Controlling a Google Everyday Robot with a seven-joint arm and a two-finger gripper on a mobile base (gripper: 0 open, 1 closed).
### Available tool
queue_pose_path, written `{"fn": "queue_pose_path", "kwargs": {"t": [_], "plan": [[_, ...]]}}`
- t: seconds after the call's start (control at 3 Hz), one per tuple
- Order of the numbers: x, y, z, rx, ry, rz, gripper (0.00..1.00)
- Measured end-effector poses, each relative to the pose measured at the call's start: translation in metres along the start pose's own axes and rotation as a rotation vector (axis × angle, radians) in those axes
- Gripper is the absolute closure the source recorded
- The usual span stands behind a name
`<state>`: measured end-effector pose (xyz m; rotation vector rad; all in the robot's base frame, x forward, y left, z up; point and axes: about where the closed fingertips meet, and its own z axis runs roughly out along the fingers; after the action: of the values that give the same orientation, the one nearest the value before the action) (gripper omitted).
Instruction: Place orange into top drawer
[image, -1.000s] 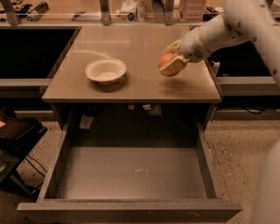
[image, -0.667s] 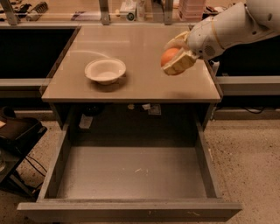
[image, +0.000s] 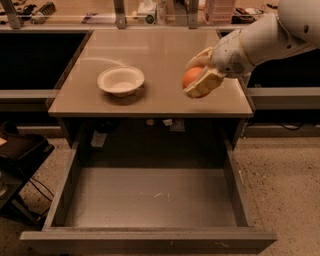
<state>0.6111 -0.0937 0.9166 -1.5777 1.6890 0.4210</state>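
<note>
The orange (image: 190, 79) sits clamped between the two pale fingers (image: 204, 88) of the hand (image: 192, 76), one finger arching over its top and the other cupping it from below, so that only its left side shows. It is held over the near right part of the worktop (image: 160, 52), short of the front edge and not yet over the opening below. The white arm (image: 260, 39) reaches in from the upper right corner of the scene. To the left of the orange, well apart from it, a shallow white bowl (image: 121, 81) stands upright on the worktop. Under the worktop the top drawer (image: 150, 197) is pulled out far toward the near side; its flat grey-brown floor lies bare between low side walls, and its plain front panel runs along the bottom of the scene. A speckled floor (image: 282, 185) spreads to the right of the drawer, and a dark object (image: 20, 150) with cables sits at the near left.
</note>
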Motion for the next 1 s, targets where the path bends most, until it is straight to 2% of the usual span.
{"fn": "queue_pose_path", "kwargs": {"t": [0.33,0.67,1.0], "plan": [[0.001,0.02,0.009,-0.024,0.005,-0.015,1.0],[-0.028,0.06,0.005,0.01,-0.06,-0.084,1.0],[-0.057,0.105,0.002,0.116,-0.091,-0.195,1.0]]}}
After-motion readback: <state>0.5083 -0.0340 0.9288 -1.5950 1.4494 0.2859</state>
